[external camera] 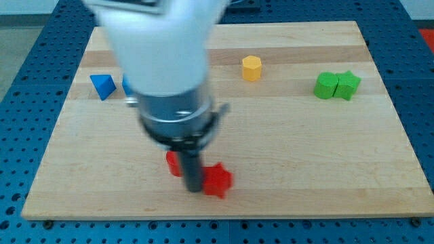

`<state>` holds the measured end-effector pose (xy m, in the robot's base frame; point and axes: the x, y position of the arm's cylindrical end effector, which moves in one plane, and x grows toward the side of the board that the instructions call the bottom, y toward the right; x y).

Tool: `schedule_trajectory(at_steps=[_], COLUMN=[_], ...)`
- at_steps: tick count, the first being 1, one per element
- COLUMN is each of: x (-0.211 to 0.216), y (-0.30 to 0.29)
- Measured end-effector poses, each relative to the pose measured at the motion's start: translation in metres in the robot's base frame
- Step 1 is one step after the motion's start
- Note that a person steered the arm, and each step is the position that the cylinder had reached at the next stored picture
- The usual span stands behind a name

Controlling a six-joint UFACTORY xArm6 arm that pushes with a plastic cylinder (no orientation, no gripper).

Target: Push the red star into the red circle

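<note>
A red star block (pixel 218 180) lies near the board's bottom edge, a little left of centre. A second red block (pixel 173 163), the red circle, sits just to its left and is mostly hidden behind the rod. My tip (pixel 194 189) rests on the board between the two, touching the star's left side. The arm's white and grey body covers much of the board's left half above them.
A blue triangle block (pixel 102 86) and another blue block (pixel 127 86), partly hidden by the arm, lie at the upper left. A yellow hexagon block (pixel 251 68) lies at top centre. Two green blocks (pixel 327 86) (pixel 348 85) touch at the upper right.
</note>
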<state>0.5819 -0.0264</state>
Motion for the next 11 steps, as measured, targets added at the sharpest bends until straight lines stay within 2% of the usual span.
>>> schedule_trajectory(at_steps=[1, 2, 3, 4, 5, 6, 7, 8, 9, 10, 11], x=[-0.015, -0.070, -0.127, -0.094, -0.015, 0.013, -0.003, -0.020, -0.014, -0.051, -0.060], y=[0.038, 0.064, 0.049, 0.117, 0.157, 0.099, 0.034, 0.014, 0.093, 0.112, 0.051])
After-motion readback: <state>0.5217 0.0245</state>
